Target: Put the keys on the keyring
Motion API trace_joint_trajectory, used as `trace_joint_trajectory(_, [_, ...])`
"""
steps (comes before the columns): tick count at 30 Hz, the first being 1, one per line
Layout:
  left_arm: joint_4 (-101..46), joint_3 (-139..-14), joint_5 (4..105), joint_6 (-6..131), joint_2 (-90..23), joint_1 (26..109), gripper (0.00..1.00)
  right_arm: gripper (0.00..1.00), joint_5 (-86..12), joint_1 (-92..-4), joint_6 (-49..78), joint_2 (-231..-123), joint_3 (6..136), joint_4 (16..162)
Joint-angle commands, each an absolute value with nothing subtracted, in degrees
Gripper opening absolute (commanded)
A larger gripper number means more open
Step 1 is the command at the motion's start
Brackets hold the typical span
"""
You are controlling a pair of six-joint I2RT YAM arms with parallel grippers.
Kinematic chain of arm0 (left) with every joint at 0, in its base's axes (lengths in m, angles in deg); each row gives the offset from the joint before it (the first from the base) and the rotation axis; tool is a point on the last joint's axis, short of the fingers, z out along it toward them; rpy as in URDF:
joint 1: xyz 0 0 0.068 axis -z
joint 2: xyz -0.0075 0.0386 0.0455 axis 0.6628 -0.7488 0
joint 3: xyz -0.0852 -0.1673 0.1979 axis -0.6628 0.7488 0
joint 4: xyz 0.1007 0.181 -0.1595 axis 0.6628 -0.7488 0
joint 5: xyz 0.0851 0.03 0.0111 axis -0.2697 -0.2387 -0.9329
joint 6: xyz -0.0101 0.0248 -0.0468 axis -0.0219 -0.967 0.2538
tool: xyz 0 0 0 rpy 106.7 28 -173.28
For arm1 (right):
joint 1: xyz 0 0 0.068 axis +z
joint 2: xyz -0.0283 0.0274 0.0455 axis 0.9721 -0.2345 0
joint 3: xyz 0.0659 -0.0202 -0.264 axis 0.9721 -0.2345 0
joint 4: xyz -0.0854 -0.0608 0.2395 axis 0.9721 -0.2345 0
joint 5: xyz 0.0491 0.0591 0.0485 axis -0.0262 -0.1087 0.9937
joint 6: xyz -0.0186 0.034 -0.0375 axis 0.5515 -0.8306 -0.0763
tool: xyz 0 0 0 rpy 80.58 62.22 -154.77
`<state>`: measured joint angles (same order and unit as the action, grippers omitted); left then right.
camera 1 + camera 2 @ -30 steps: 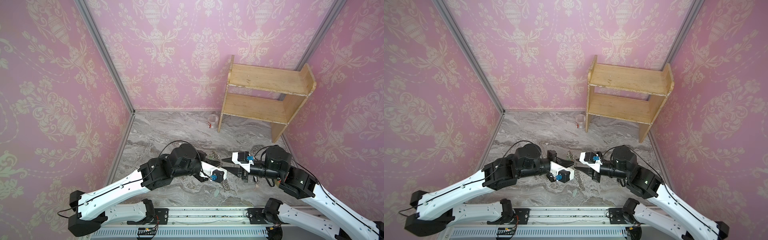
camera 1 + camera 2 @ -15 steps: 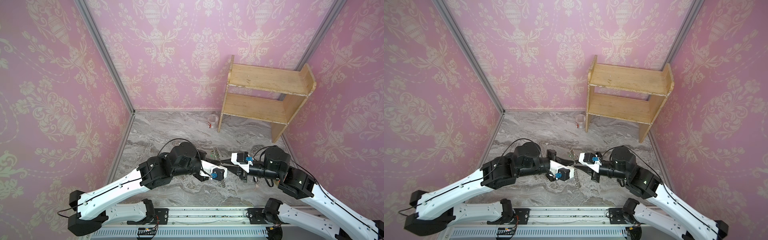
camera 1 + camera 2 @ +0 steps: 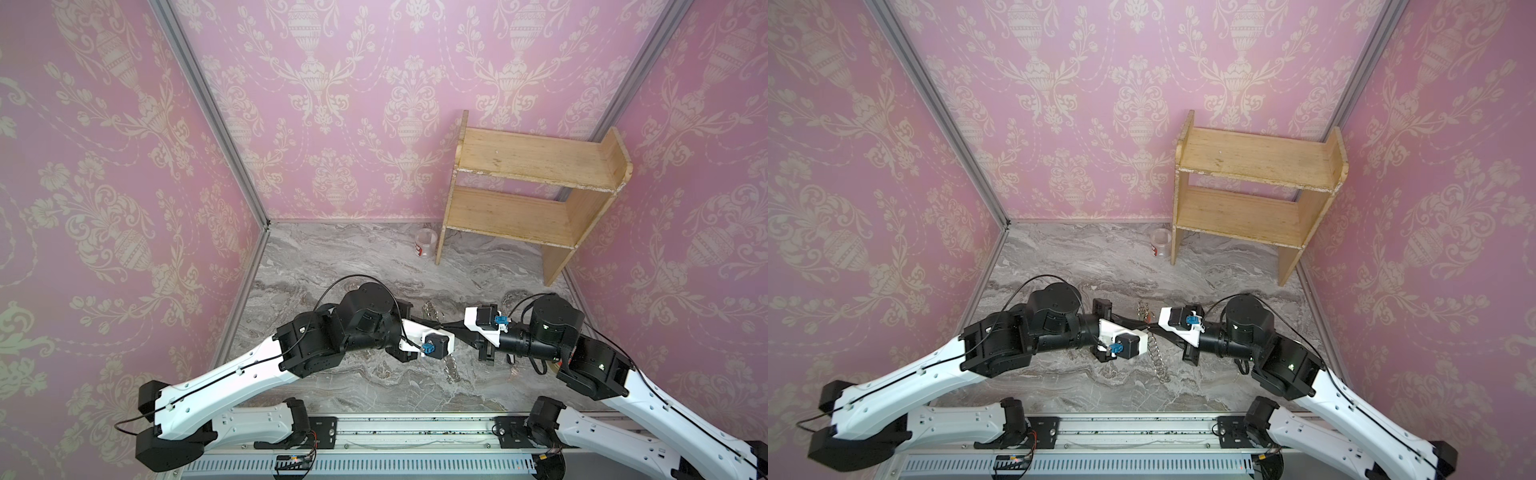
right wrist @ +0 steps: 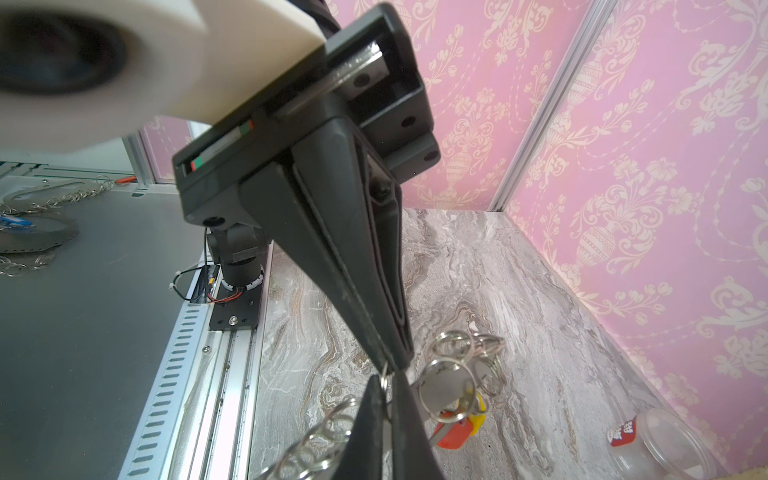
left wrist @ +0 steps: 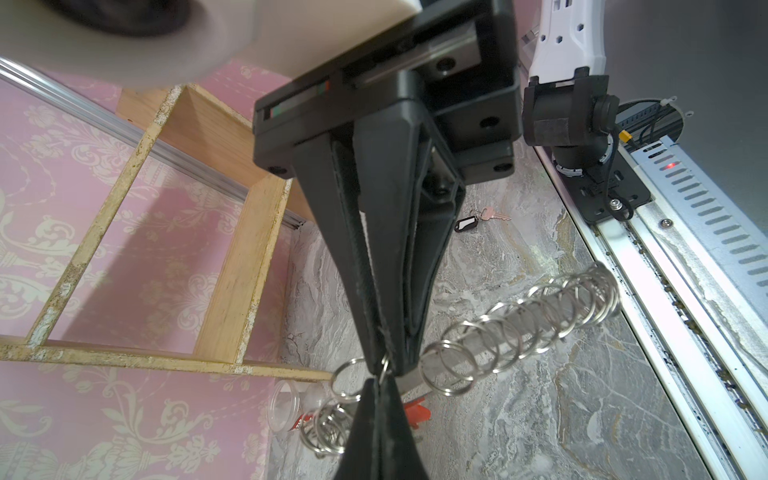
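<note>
The keyring is a chain of silver rings [image 5: 540, 307]. My left gripper [image 5: 380, 384] and right gripper [image 4: 384, 380] meet tip to tip above the marble table, both shut on one ring [image 5: 385, 365] of it. In both top views they meet at mid-table, left gripper [image 3: 435, 325] against right gripper [image 3: 457, 328], and the chain [image 3: 1158, 361] hangs down toward the front. Keys with a red tag [image 4: 453, 434] and a yellow tag [image 4: 478, 411] hang among further rings [image 4: 449, 374]. A key [image 5: 492, 214] with a black fob [image 5: 466, 223] lies apart on the table.
A wooden two-level shelf [image 3: 532, 195] stands at the back right. A clear plastic jar [image 3: 426, 243] lies beside the shelf's leg. Pink walls close in the left, back and right sides. A metal rail [image 3: 415, 428] with both arm bases runs along the front edge.
My right gripper's jaws have closed onto the ring that my left gripper holds. Both arms have stayed almost where they were, tips together.
</note>
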<state>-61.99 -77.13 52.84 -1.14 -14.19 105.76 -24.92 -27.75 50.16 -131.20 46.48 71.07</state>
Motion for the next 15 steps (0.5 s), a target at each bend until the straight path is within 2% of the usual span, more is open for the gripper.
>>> trace_joint_trajectory(1, [-61.8,-79.9,56.1,0.0,-14.2,105.7,0.0,0.05,-26.1,-27.6,49.1,-130.8,45.9,72.6])
trace_joint_trajectory(8, [-61.9,-80.4,56.6,0.4,-14.3,105.8,0.0,0.0,-27.0,-27.7,48.8,-130.5,45.9,73.0])
trace_joint_trajectory(15, [-61.7,-80.3,56.8,0.7,-14.3,105.9,0.0,0.0,-28.8,-27.6,47.8,-129.3,45.8,74.0])
